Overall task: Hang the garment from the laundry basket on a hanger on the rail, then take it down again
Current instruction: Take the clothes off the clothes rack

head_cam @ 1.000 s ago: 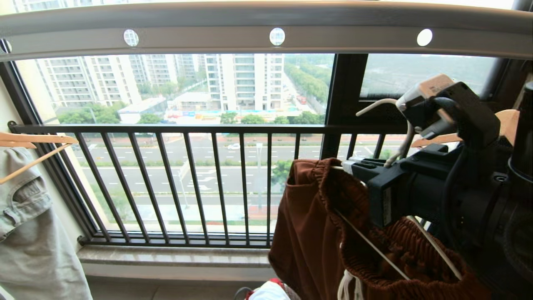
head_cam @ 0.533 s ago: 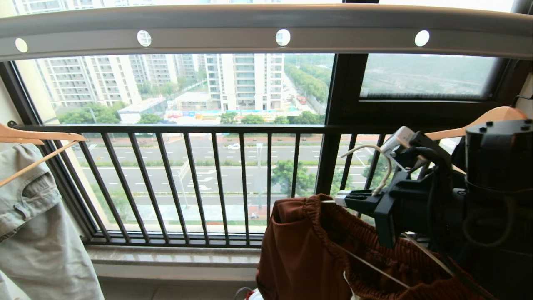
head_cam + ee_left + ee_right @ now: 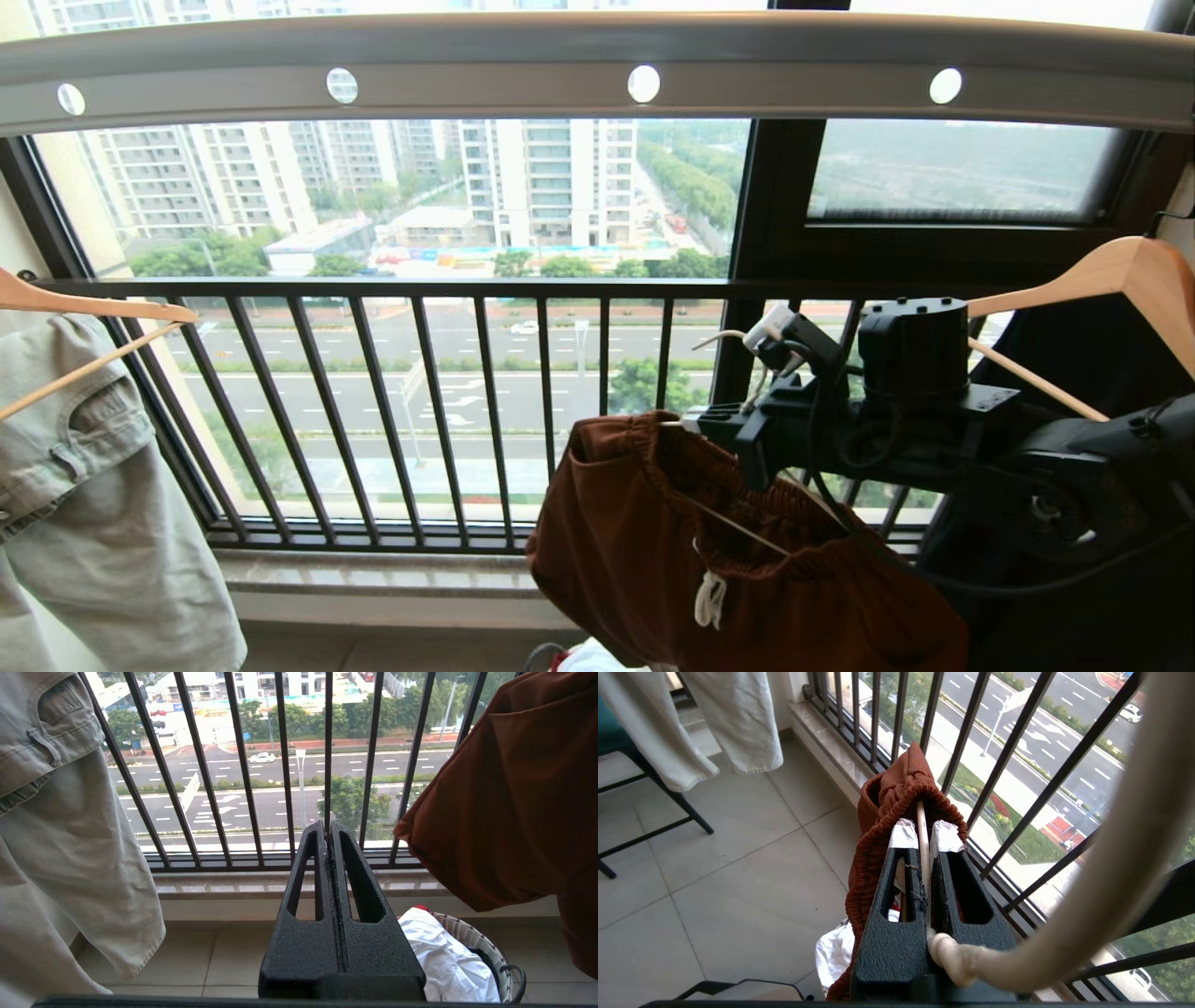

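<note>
Right gripper (image 3: 924,833): jaws clenched on the cream-white wire hanger (image 3: 921,826), gripping its thin wire just under the hook, whose curve fills the near side of the right wrist view.
Garment: the rust-brown shorts (image 3: 653,551) hang on that hanger by the gathered waistband, white drawstring dangling, in the air before the black balcony railing (image 3: 420,411).
What changed: over the last second the right arm has swung outward and down; in the head view the wrist, once large and close at the right edge, now sits smaller and nearer the middle, and the shorts have dropped with it.
Rail: the silver-grey pierced bar (image 3: 523,79) runs overhead, well apart from the hook; nothing of the wire hanger touches it.
Meaning: I judge the load is coming away from the rail, so either the take-down leg is under way or the hook still needs lifting to a hole.
Laundry basket (image 3: 486,945): on the floor beneath the shorts, white cloth inside.
Left gripper (image 3: 331,858): jaws clenched on nothing, parked low.
Neighbours: pale denim piece (image 3: 84,523) at left; light wooden hanger (image 3: 1111,275) at right.
</note>
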Robot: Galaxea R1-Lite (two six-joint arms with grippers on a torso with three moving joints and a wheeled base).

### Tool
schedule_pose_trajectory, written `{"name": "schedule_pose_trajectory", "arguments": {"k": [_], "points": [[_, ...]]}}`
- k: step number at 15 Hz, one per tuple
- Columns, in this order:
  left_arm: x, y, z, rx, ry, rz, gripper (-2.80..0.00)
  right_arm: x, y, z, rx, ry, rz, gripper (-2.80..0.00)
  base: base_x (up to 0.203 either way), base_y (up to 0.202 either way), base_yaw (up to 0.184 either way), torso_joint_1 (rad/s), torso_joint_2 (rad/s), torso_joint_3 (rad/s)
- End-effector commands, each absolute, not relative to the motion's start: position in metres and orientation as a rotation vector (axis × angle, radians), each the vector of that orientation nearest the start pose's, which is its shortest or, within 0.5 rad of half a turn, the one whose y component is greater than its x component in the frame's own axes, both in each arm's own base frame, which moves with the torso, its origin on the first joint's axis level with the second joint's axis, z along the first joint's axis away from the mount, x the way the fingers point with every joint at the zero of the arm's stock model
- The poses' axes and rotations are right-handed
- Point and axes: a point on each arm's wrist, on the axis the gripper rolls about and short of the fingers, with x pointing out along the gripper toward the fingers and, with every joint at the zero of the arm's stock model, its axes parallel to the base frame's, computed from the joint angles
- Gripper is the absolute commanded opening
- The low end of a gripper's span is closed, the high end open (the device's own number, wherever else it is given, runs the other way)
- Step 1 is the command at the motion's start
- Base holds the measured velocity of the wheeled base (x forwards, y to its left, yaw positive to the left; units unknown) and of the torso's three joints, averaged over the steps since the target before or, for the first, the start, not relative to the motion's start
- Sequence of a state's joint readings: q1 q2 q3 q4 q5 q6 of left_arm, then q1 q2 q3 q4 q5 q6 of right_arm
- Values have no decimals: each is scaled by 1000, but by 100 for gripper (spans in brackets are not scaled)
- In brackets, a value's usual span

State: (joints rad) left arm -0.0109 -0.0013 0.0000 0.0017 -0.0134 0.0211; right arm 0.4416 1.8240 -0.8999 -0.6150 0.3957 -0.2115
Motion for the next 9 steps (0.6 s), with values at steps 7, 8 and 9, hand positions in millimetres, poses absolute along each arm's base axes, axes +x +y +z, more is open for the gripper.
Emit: {"name": "schedule_pose_trajectory", "arguments": {"k": [7,8,9], "points": [[-23,0,75,21,1,-25,-280,335,166,129,-158,216,826,-280,0,0,0,0,0,0],[-23,0,75,21,1,-24,-280,337,166,129,-139,222,796,-280,0,0,0,0,0,0],[-23,0,75,21,1,-23,-280,340,167,127,-126,230,789,-280,0,0,0,0,0,0]]}}
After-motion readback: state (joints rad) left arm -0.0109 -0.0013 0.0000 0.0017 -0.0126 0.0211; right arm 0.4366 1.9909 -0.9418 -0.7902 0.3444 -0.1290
